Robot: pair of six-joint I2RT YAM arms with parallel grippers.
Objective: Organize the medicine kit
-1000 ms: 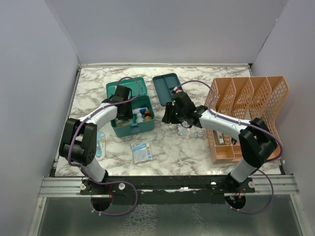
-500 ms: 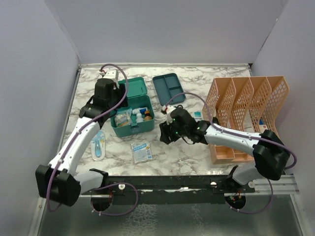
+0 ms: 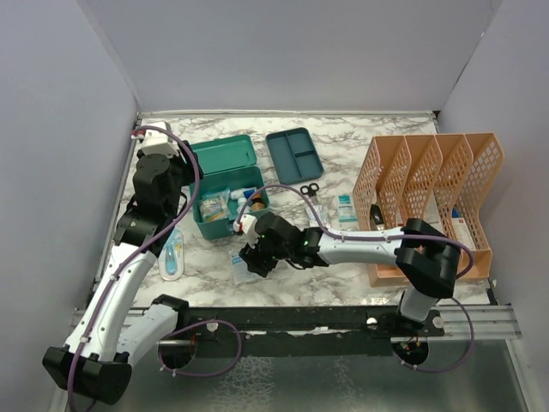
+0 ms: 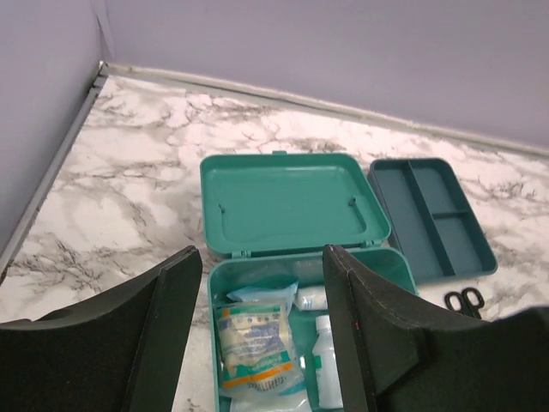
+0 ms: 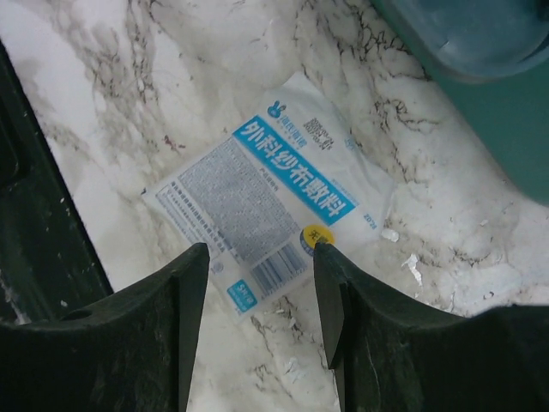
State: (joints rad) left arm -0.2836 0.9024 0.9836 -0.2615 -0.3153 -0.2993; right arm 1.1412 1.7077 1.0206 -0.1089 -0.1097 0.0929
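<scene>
Teal medicine kit [image 3: 225,159]: long axis left-right, lid open toward far wall | left gripper [image 4: 262,257]: released, empty | right gripper [image 5: 257,257]: released, over white packet [image 5: 266,197]

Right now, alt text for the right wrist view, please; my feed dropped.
Open right fingers hang over a flat blue-and-white packet lying on the marble table. A corner of the teal medicine kit shows at upper right.
</scene>
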